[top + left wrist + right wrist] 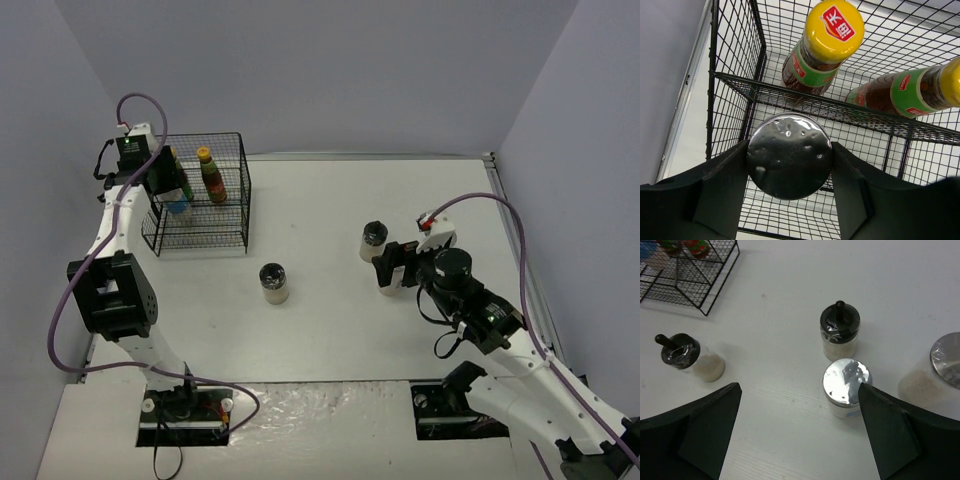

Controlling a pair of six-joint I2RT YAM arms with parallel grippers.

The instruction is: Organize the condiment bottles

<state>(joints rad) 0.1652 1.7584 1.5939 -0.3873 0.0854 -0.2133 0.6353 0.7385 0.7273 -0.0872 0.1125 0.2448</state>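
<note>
Left gripper (789,162) is clamped on a silver-lidded jar (789,150) at the rack (735,80), close to the shelf holding two sauce bottles (822,47). Right gripper (799,390) hangs with jaws wide apart above four jars (846,385) standing on the table (790,285)

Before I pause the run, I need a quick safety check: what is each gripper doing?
Left gripper: closed on a silver-lidded spice jar, at the wire rack.
Right gripper: open, holding nothing.
</note>
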